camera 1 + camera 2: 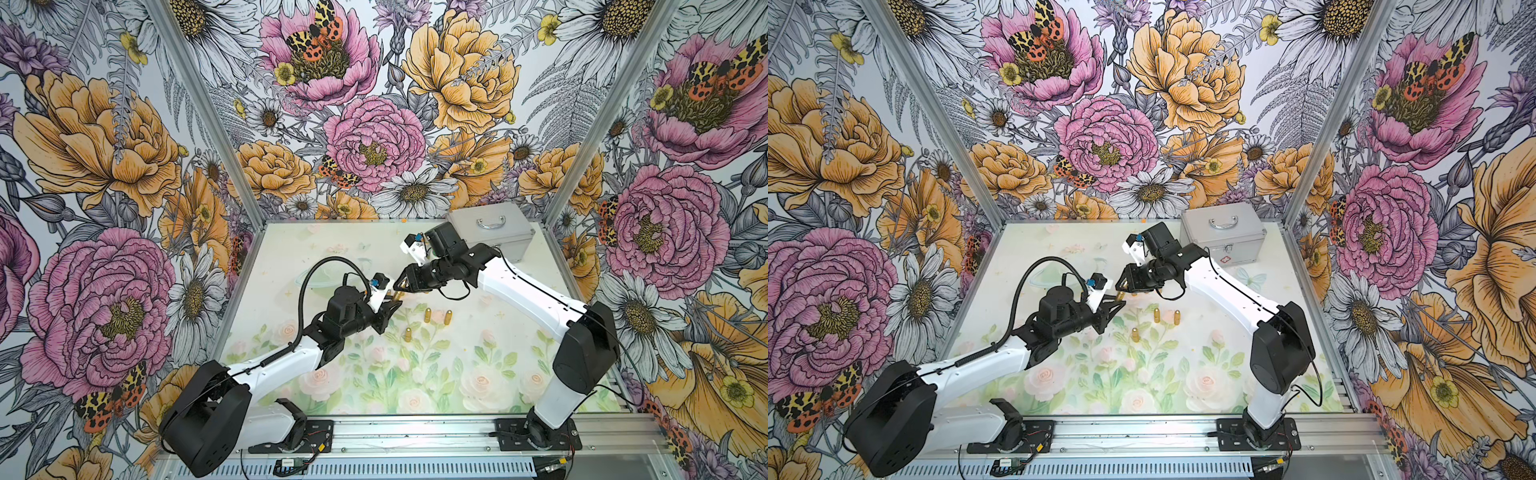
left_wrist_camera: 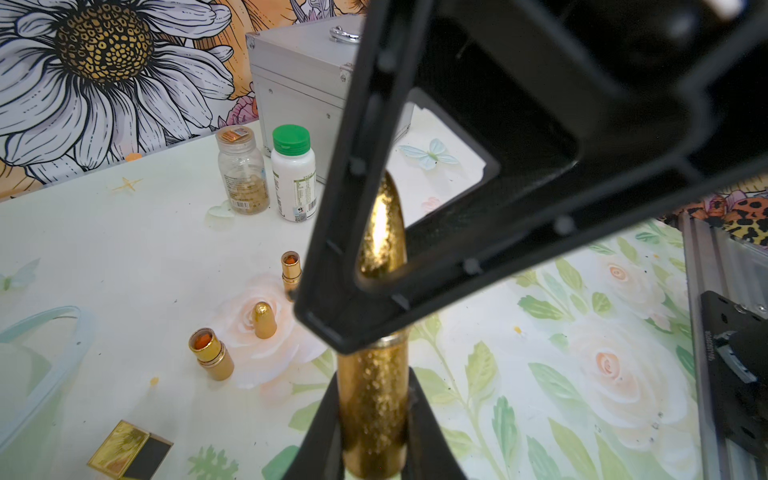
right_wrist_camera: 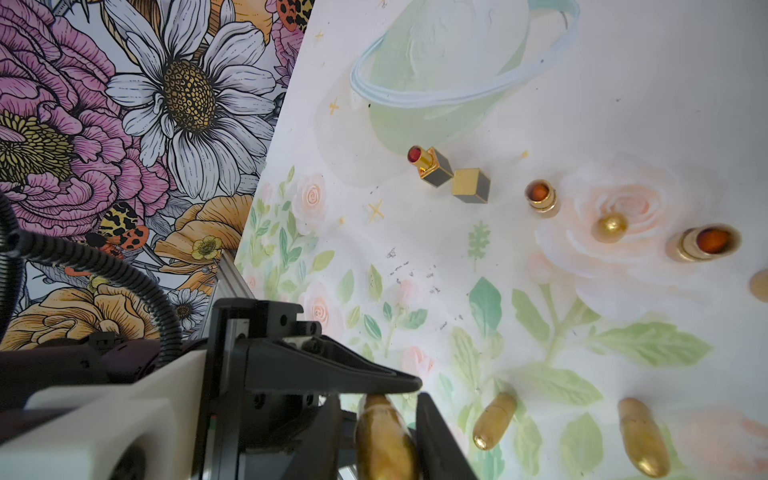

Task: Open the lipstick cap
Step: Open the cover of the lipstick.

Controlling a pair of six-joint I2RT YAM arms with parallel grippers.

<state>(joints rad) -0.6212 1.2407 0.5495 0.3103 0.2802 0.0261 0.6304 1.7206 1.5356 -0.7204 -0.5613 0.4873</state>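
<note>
Glossy gold-flecked lipstick (image 2: 374, 399), brushed-metal case (image 2: 299, 70)

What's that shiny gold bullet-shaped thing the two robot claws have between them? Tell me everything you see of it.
The gold glitter lipstick, bullet-shaped and metallic-looking, hangs above the table. The left gripper clamps its lower barrel; the right gripper flanks its rounded cap, grip unclear. The cap is still on.

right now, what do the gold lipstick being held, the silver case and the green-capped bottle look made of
Gold lipstick: glossy speckled gold shell with bright glints, metal or metallised plastic. Silver case: likely aluminium, matte grey panels, riveted edges, shiny handle. Green-capped bottle: opaque white plastic, apparently, matte green cap, printed label.
</note>
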